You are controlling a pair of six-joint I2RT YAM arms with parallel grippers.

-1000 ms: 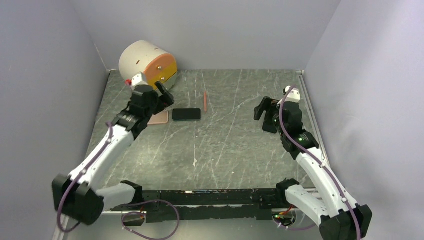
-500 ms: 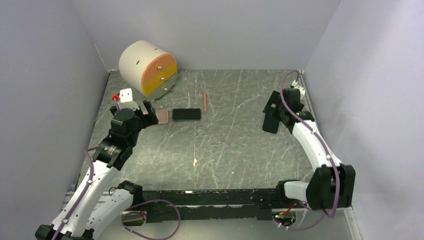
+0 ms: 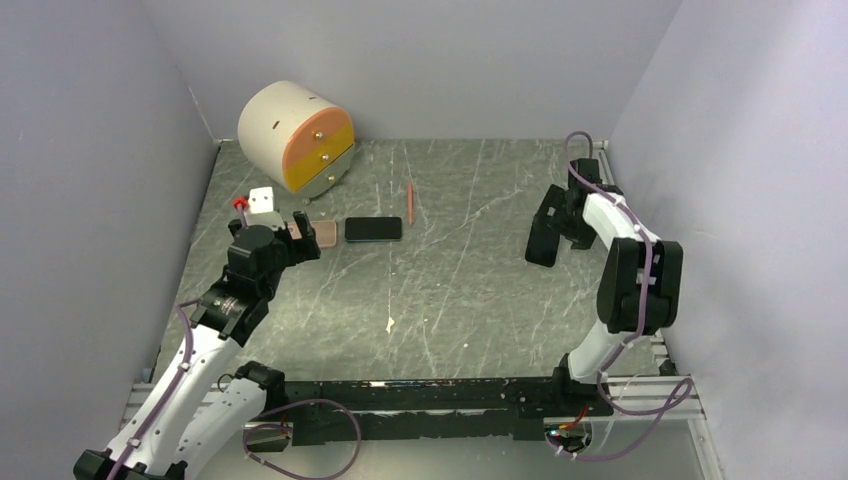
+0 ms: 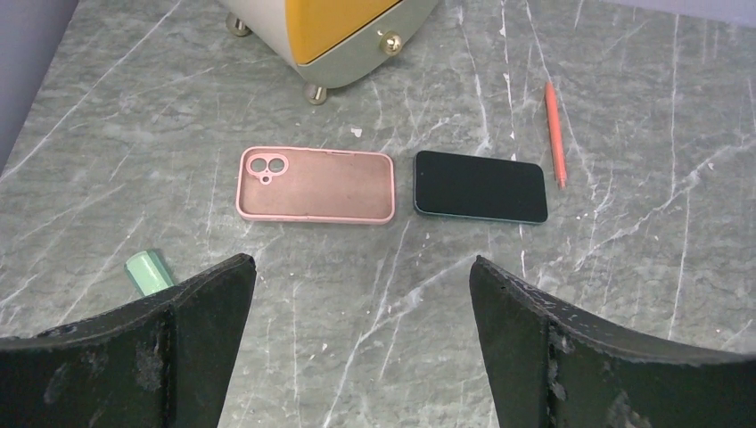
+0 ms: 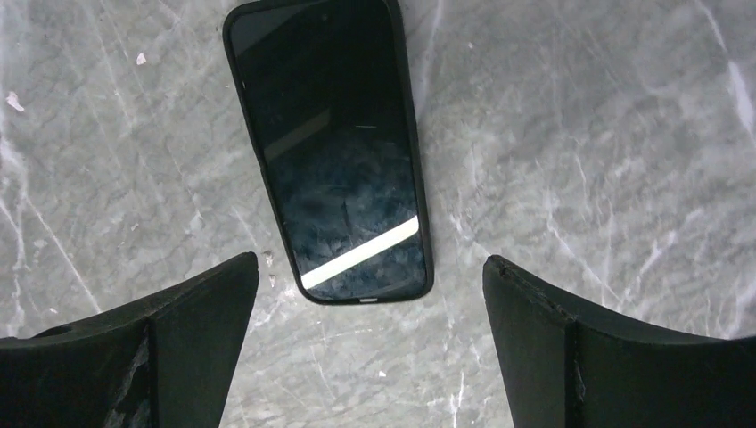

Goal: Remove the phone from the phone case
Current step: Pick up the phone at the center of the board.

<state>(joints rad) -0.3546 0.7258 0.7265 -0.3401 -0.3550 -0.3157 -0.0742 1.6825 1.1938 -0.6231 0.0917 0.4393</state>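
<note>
A black phone in a black phone case [image 5: 334,152] lies flat, screen up, on the marble table. It is just ahead of my open right gripper [image 5: 370,259], which touches nothing. In the top view the right gripper [image 3: 548,225] hangs at the right side of the table. An empty pink phone case [image 4: 315,185] lies inside up, and a bare dark phone [image 4: 480,185] lies just to its right. My left gripper [image 4: 361,263] stands open and empty on the near side of them, and shows in the top view as the left gripper [image 3: 298,240].
A round white cabinet with orange and yellow drawers [image 3: 295,135] stands at the back left. An orange pen [image 3: 410,203] lies behind the bare phone. A small green cylinder [image 4: 149,272] lies near the left finger. Grey walls enclose the table on three sides.
The left arm has drawn back from over the pink case toward the near left. The right arm has folded, elbow raised, while its gripper stays at the right side. Both grippers stay open.
</note>
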